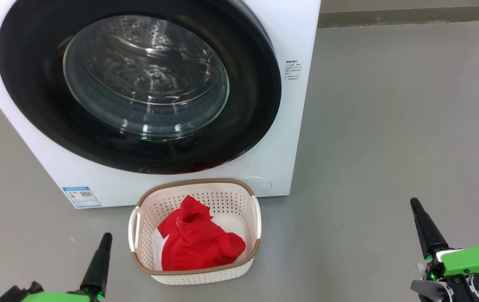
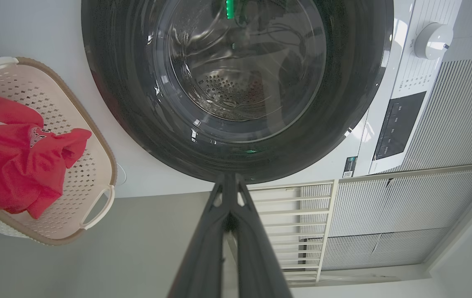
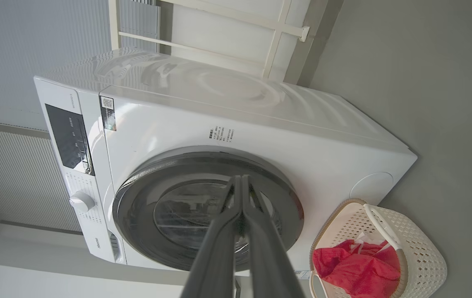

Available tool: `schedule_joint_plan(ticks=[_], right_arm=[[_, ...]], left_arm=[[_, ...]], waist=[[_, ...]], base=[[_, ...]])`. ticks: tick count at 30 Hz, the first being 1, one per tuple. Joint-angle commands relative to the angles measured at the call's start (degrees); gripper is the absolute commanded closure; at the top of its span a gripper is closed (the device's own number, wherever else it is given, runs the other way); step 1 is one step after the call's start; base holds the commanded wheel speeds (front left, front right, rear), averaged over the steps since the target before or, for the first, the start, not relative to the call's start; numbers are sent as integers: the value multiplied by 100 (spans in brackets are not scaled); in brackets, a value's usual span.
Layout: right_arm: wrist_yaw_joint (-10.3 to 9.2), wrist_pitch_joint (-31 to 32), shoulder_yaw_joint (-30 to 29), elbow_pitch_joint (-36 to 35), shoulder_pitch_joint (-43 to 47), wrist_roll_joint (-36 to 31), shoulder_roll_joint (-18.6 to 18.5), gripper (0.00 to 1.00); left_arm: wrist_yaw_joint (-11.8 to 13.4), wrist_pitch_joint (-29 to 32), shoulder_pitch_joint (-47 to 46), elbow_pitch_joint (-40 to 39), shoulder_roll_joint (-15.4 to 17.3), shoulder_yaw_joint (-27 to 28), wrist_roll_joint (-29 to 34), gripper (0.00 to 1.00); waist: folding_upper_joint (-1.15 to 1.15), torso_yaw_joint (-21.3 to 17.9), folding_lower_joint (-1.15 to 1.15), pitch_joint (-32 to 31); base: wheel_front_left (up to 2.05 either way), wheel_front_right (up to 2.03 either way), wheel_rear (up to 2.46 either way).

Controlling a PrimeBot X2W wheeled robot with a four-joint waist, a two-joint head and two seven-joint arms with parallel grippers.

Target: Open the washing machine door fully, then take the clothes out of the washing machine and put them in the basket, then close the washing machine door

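The white washing machine (image 1: 289, 138) stands ahead with its round black-rimmed door (image 1: 138, 84) lying flat against the front, the steel drum visible through the glass bowl. On the floor in front sits the cream basket (image 1: 195, 191) with the red clothes (image 1: 197, 241) bunched inside. My left gripper (image 1: 106, 240) is shut and empty at the lower left, left of the basket. My right gripper (image 1: 414, 205) is shut and empty at the lower right, well away from the basket. Both wrist views show the fingers pressed together: left gripper (image 2: 229, 178), right gripper (image 3: 240, 179).
Grey floor (image 1: 390, 126) stretches to the right of the machine. A blue label sticker (image 1: 82, 197) is on the machine's lower left front. The control panel and white dial (image 2: 431, 40) sit on the machine's upper front. Ribbed wall panels (image 2: 446, 145) stand behind the machine.
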Motion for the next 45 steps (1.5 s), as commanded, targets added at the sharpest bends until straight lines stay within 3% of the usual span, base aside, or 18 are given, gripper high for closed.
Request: schedule_joint_plan(ticks=[1,7,45], right_arm=[[-3,70,71,-122,-280,213,-89,100],[-4,184,54,-73,-326,647,-92,100],[-4,237,-12,-68,-332,591,-45,100]], left_arm=[[-75,57,-277,-103,63,217,-192,100],[-90,163,-315,-63,66,278,-603,100],[-90,162,-315,-64,66,277,-604,100]], waist=[[0,7,0,1],[0,34,0,7],[0,34,0,7]], base=[[0,0,0],[0,0,0],[0,0,0]])
